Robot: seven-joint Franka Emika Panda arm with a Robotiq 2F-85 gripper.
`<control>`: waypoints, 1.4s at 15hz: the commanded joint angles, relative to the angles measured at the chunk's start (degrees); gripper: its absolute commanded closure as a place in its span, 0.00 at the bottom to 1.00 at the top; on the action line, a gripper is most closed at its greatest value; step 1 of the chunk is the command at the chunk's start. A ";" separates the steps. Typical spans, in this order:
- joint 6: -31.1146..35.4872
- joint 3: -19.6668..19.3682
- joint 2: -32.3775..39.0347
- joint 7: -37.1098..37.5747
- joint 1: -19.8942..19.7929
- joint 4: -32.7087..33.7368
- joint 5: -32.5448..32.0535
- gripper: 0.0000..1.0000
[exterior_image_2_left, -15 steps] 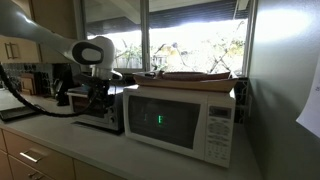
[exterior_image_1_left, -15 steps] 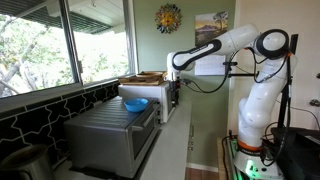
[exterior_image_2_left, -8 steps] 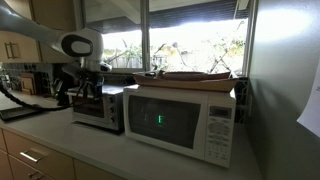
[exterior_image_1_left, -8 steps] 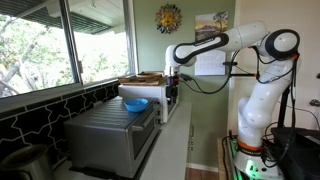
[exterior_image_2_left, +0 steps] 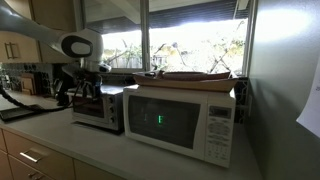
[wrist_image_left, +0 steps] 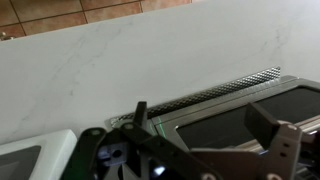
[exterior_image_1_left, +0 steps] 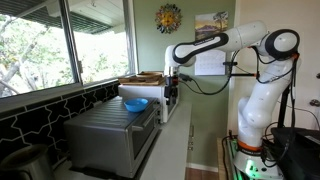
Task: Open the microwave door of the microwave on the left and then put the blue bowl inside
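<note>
Microwave: the microwave stands nearest in an exterior view, a grey brushed-metal box with a ribbed top, on the counter (exterior_image_2_left: pixel 60 138) under the window (exterior_image_1_left: pixel 45 45); no brand can be read on it
Microwave door: the microwave door (exterior_image_1_left: pixel 148 138) lies flush against the front of the box, closed
Blue bowl: the blue bowl (exterior_image_1_left: pixel 135 104) sits upright on the far end of the ribbed top, outside the microwave; nothing touches it
White microwave: the white microwave (exterior_image_2_left: pixel 180 118) stands just beside the grey microwave; a small green light is reflected in its dark window; the writing on the keypad is too small to read; a flat wooden tray (exterior_image_2_left: pixel 190 76) rests on top
Gripper: the gripper (exterior_image_1_left: pixel 172 88) hangs in front of the appliances, just beyond the bowl and apart from it; in the wrist view its fingers (wrist_image_left: pixel 140 112) are spread with nothing between them, above a ribbed metal strip (wrist_image_left: pixel 225 90) and the pale counter
Arm: the white arm (exterior_image_1_left: pixel 215 45) reaches in from its base at the far side
Wall: a sun ornament (exterior_image_1_left: pixel 168 18) and a landscape picture (exterior_image_1_left: pixel 211 27) hang furthest back; no lettering legible
</note>
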 commanded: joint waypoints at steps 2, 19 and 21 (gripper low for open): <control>3.12 2.29 -1.98 9.85 0.82 -1.47 7.25 0.00; 21.52 6.31 -2.88 22.96 1.23 -9.31 12.05 0.00; 20.96 6.01 -3.45 22.65 1.31 -9.90 11.96 0.00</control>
